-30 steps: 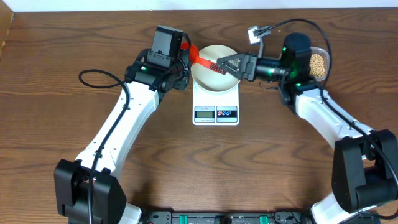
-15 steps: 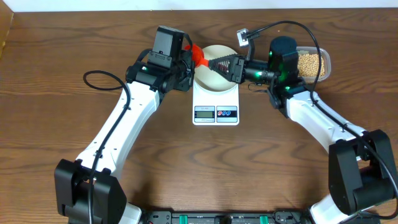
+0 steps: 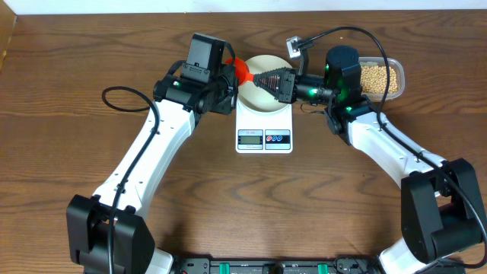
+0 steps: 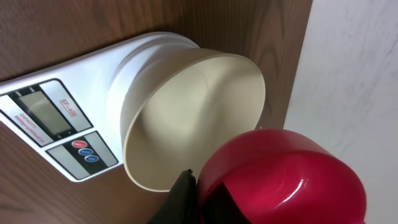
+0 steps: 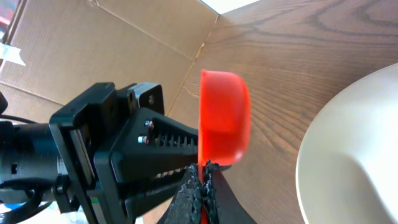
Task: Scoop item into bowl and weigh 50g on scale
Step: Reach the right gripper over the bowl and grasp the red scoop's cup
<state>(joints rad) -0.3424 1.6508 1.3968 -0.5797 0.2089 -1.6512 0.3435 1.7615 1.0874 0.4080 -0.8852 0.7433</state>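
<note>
Overhead: my right arm has slid left over the round white bowl [image 3: 262, 100], uncovering the clear plastic container [image 3: 398, 80] w/ the small tan-yellow beans [image 3: 377, 76]. Now my right jaws are pinched tight on the red plastic scoop [image 5: 224, 118] at its handle; left jaws sit just beside its cup, grip can't tell. Bowl's empty on the small white digital scale [image 3: 264, 125], so no scooping yet. Prob a handover, scoop going to my right side.
</note>
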